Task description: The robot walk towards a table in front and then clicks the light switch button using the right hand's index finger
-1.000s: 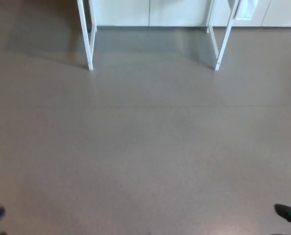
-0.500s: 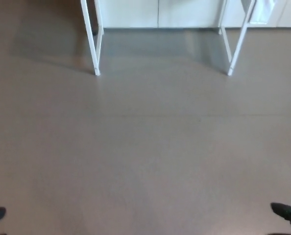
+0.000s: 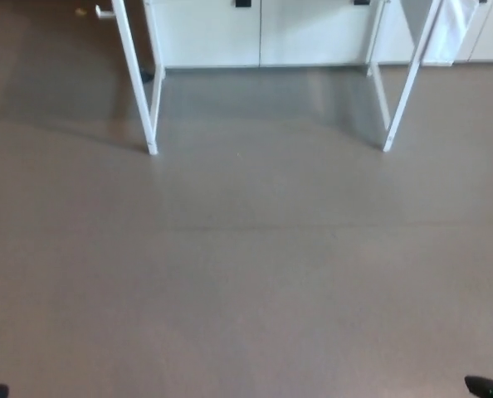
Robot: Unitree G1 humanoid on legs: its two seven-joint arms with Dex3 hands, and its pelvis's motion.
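I'm on the walking step, counter legs [image 3: 140, 83] ahead across bare floor [image 3: 246, 274], switch out of sight, hand fingers unreadable; next I must close in.

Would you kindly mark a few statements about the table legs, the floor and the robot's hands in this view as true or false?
1. Two white front table legs, left and right, stand on the grey floor. True.
2. The light switch button is plainly visible. False: no tabletop or switch shows.
3. White cabinet doors run behind the table. True.
4. The right hand is pressing something. False: only a dark sliver shows at the bottom right edge, touching nothing.
5. A box lies between the legs. False: bare floor.
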